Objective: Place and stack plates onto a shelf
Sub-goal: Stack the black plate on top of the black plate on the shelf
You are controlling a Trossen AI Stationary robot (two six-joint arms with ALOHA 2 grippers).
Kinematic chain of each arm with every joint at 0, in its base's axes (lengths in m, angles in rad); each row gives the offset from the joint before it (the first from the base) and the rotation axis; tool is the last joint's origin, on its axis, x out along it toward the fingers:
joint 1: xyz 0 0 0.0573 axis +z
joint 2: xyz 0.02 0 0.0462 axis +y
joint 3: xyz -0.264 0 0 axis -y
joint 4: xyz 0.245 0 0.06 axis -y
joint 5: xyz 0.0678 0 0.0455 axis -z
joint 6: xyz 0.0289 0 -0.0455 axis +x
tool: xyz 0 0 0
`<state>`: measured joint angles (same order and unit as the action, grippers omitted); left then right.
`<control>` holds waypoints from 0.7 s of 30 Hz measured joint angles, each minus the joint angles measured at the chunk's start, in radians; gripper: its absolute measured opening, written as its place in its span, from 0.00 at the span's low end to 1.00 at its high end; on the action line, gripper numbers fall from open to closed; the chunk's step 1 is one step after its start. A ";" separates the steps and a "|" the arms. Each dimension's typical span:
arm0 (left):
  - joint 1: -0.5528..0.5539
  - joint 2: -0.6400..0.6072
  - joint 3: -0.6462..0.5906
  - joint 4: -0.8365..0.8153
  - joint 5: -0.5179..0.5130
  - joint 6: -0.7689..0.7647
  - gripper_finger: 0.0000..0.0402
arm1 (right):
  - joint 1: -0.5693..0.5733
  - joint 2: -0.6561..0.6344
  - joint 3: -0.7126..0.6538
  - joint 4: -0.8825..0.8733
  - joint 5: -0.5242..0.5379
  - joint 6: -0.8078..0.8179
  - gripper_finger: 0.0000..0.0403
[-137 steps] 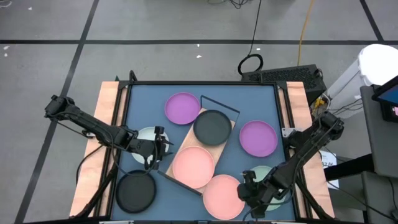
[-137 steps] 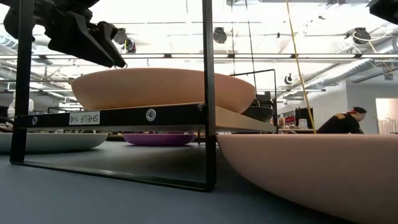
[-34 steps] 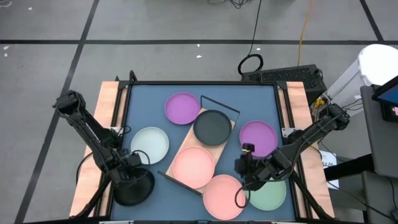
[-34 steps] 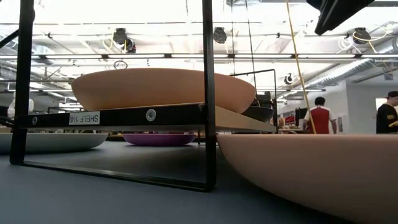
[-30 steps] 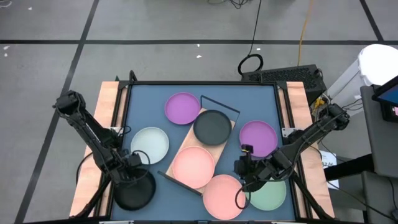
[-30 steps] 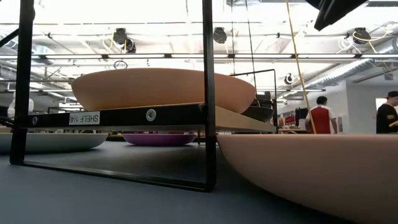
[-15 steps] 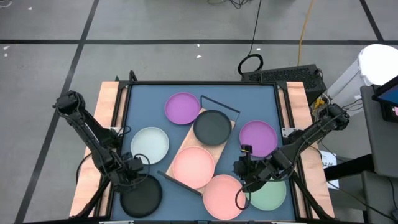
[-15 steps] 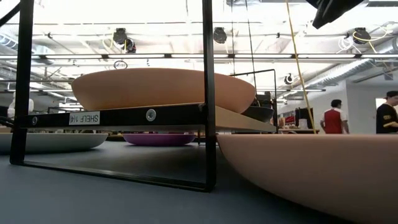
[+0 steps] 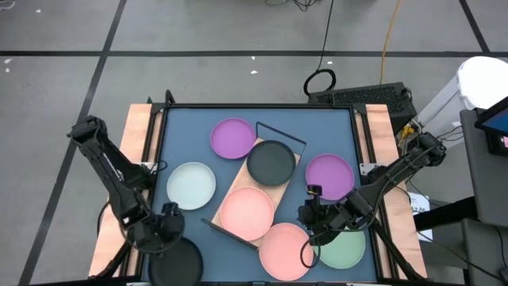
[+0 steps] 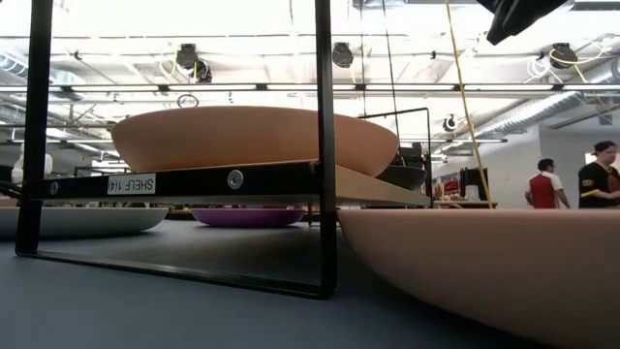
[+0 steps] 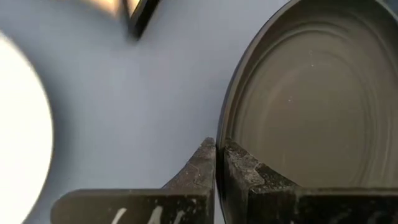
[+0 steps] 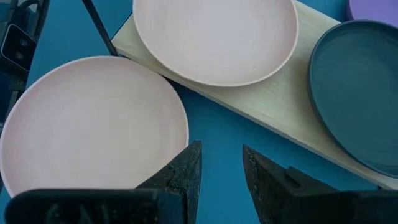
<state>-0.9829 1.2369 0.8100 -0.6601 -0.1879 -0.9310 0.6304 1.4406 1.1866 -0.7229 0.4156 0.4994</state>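
Observation:
A black plate (image 9: 178,260) sits at the table's near left corner, with my left gripper (image 11: 216,149) shut on its rim; the gripper (image 9: 167,234) is just beyond it. The wooden shelf (image 9: 288,179) lies slantwise mid-table, carrying a pink plate (image 9: 246,213) and another black plate (image 9: 271,161). A second pink plate (image 9: 284,250) lies on the table by the shelf's near end. My right gripper (image 12: 221,165) hangs open above the gap between that plate (image 12: 93,124) and the shelf (image 12: 267,112), touching nothing. My left gripper pinches the black plate's rim (image 11: 222,134) between its two fingers, one finger (image 11: 242,171) inside the plate and the other (image 11: 200,165) outside. The fingers slant down onto it from the far side. The plate looks tilted; whether its near part rests on the table does not show.
Two purple plates (image 9: 232,137) (image 9: 329,175) lie beside the shelf's far half. A white-grey plate (image 9: 190,183) lies at the left, a pale green one (image 9: 346,249) at the near right under my right arm. The shelf's black wire frame (image 10: 325,145) stands upright. People show in the room behind.
My left gripper has drawn back toward the table's near edge, rolling as it went, with the black plate's rim in its fingers. The plate has come with it toward the near left corner and tipped.

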 joint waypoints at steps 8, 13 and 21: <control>0.048 -0.001 0.230 -0.079 -0.172 0.200 0.03 | 0.000 0.000 0.000 0.000 0.000 -0.019 0.25; 0.105 -0.001 0.370 -0.092 -0.202 0.357 0.03 | 0.000 0.000 -0.016 0.004 0.000 -0.018 0.25; 0.228 -0.002 0.542 -0.088 -0.268 0.599 0.03 | 0.000 0.001 -0.088 0.008 -0.002 -0.015 0.25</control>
<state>-0.7550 1.2354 1.3520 -0.7479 -0.4562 -0.3324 0.6304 1.4414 1.0988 -0.7151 0.4141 0.4847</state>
